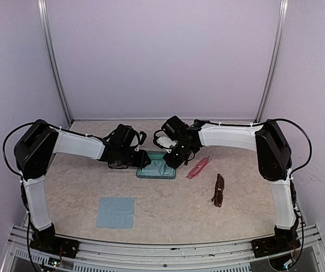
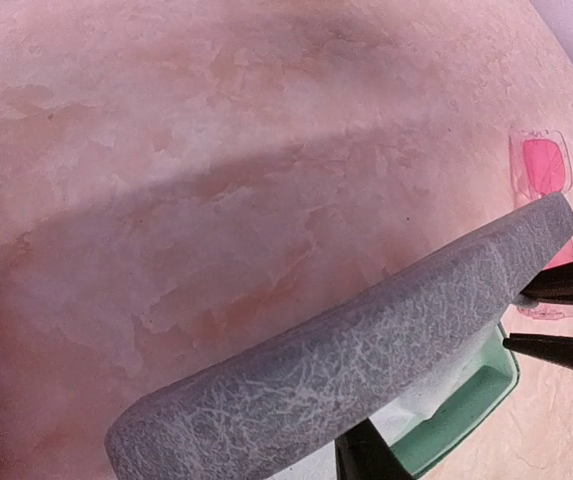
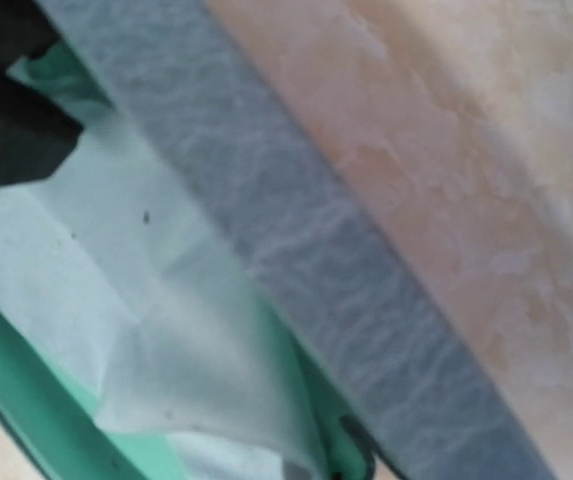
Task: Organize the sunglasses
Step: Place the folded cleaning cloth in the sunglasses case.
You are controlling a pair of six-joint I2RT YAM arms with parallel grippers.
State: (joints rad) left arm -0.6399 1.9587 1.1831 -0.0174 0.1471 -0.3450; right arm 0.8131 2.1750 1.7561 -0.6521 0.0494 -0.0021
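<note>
- Plainly, the pink-red sunglasses lie on the table just right of the teal case; the reddish-brown sunglasses lie farther right, nearer the arms.
- The left gripper meets the case's left end; the grey lid slants across its wrist view, so I cannot tell its grip.
- The right gripper hangs over the case's right end; its blurred close-up shows lid and pale lining, and whether its fingers are apart is unclear.
</note>
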